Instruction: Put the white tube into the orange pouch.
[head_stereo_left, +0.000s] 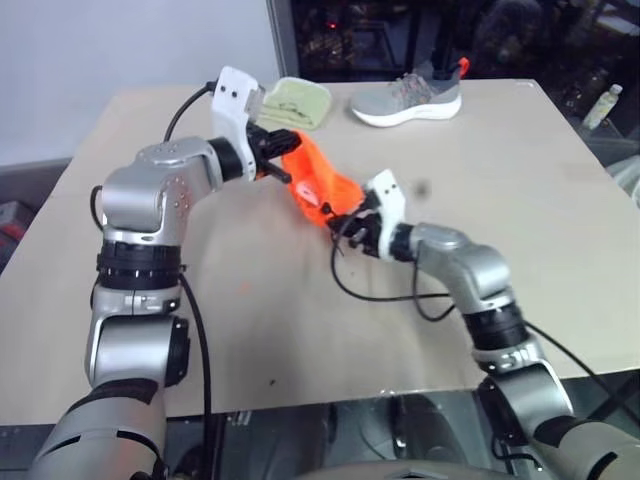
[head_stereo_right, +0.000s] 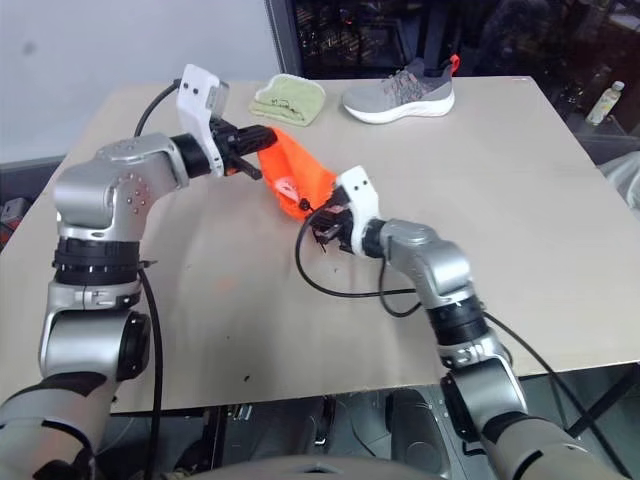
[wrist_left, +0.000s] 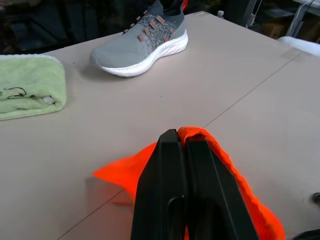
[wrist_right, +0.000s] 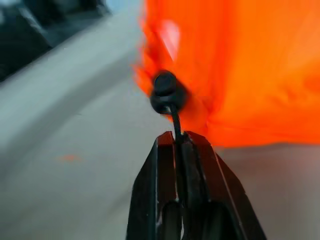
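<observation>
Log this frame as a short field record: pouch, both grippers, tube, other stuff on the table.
orange pouch: lifted off the table, stretched between both grippers
left gripper: shut on the pouch's upper fabric edge
right gripper: shut on the dark cord just below its toggle
white tube: nowhere on the table; a pale patch shows on the pouch, contents unclear
also on table: folded green cloth, grey sneaker, both at the far edge

Both arms are built of rounded silver-grey metallic shells joined by black ribbed rings, the left shoulder shell dotted with small screws. A white plastic camera bracket sits at each wrist. Thin black cables loop along both arms. The left gripper (head_stereo_left: 283, 152) and the right gripper (head_stereo_right: 318, 222) each have two tapered matte-black fingers.
</observation>
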